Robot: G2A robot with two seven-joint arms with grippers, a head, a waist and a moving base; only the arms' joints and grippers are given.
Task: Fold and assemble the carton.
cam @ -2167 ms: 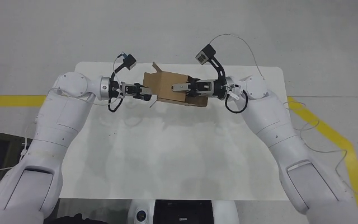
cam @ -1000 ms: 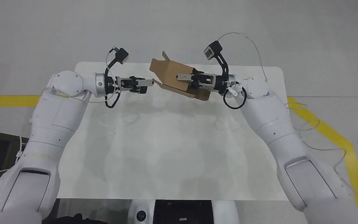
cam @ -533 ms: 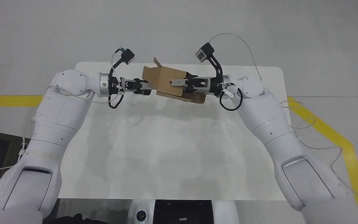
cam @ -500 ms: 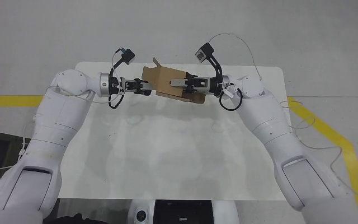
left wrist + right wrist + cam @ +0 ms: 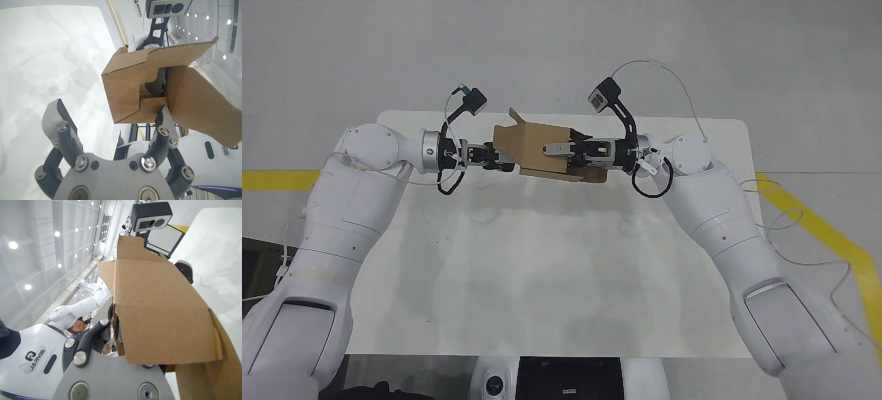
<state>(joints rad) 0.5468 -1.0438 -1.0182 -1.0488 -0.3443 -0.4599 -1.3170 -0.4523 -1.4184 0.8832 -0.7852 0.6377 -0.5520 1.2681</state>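
A brown cardboard carton [image 5: 537, 148] hangs in the air over the far part of the white table [image 5: 542, 290], partly formed, with loose flaps at both ends. My right gripper [image 5: 562, 151] is shut on one carton wall from the right end; in the right wrist view one finger [image 5: 111, 310] lies against that carton [image 5: 160, 313]. My left gripper [image 5: 505, 163] is at the carton's left end. In the left wrist view it [image 5: 111, 113] stands open, one fingertip [image 5: 162, 114] touching a folded end flap of the carton [image 5: 122, 89], where a long flap sticks out.
The table's far edge [image 5: 442, 113] lies just behind the two arms. White tabletop spreads out below and in front of the carton.
The carton is held much as it was one second ago. My left gripper is still at the carton's left end.
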